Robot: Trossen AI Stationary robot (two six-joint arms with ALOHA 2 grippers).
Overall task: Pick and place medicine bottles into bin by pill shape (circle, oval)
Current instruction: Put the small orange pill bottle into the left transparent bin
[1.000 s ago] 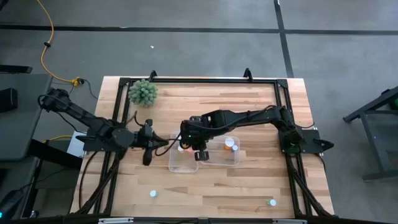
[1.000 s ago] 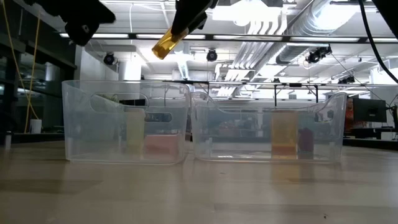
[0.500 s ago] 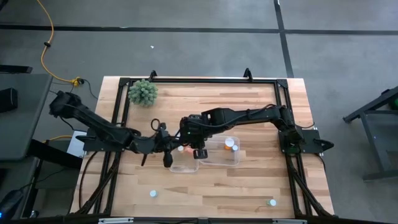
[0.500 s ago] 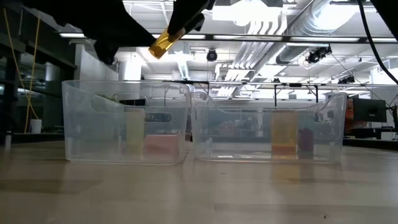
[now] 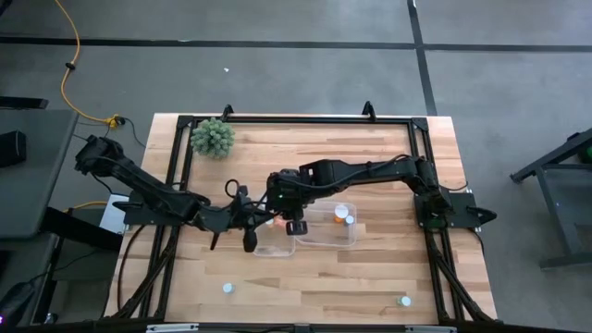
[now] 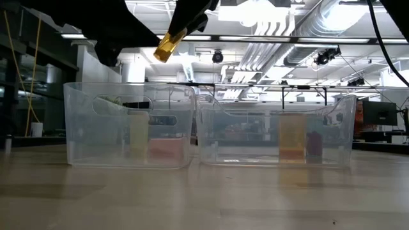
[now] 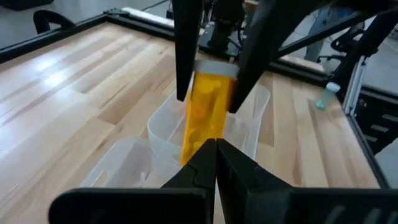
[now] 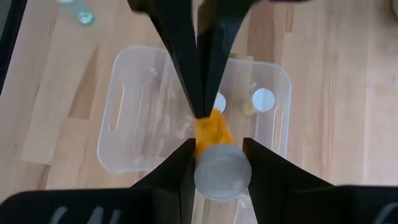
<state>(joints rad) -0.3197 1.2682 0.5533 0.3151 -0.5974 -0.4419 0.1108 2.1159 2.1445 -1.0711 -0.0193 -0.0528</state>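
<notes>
My right gripper [image 8: 217,163] grips 1 orange bottle [image 7: 205,115] by its cap above the bins [image 5: 277,245]; my closed, empty left gripper [image 7: 216,155] touches its base. Next I'd judge: release over the matching bin.

both end effectors [image 5: 268,222] meet above the left clear bin [image 5: 274,241], beside the right bin [image 5: 326,235].

The wooden table [image 5: 314,277] carries two clear bins [image 5: 314,236] at centre, a green plant ball [image 5: 213,139] at eleven o'clock, and two small bottles [image 5: 228,288] near six.
</notes>
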